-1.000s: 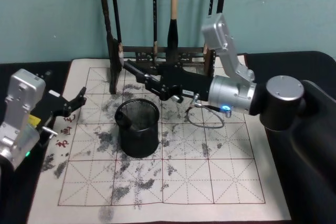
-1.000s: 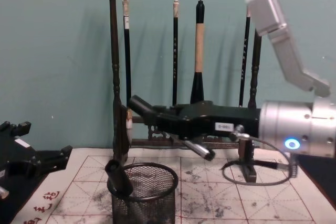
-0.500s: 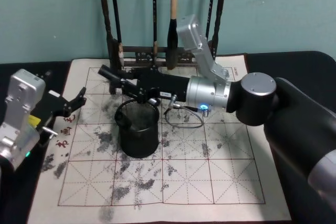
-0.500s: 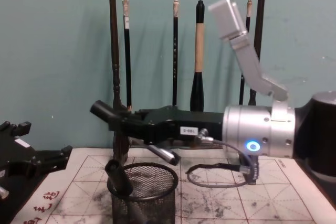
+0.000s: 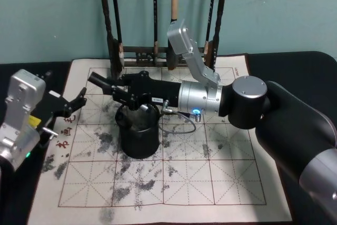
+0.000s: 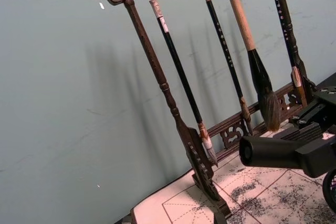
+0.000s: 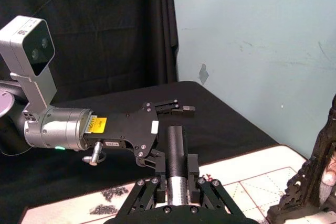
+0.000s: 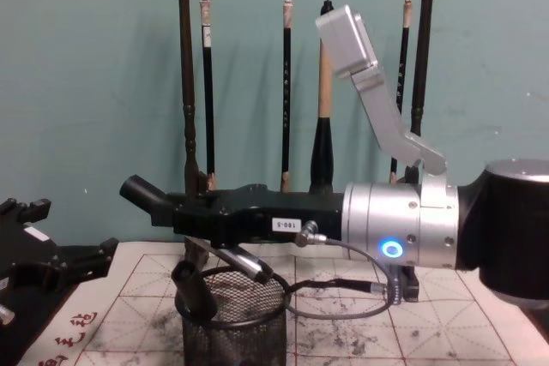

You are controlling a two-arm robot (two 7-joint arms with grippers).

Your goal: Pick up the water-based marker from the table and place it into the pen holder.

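Rests the left tool (image 5: 80,103), fingers spread, at the worktop's (image 5: 210,183) left edge. Holds the marker (image 5: 98,79) level in the right tool (image 5: 117,89), clamped on its barrel just above the pen holder (image 5: 138,140), cap jutting past the rim; probably needs tipping down before release. Beyond, a brush rack (image 5: 113,51).

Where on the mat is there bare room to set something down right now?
Free: the near half of the table, between the pen holder and the front border, and its right side. Crowded: the far strip, where the right claw holds the water-based marker over the holder before the brush rack.
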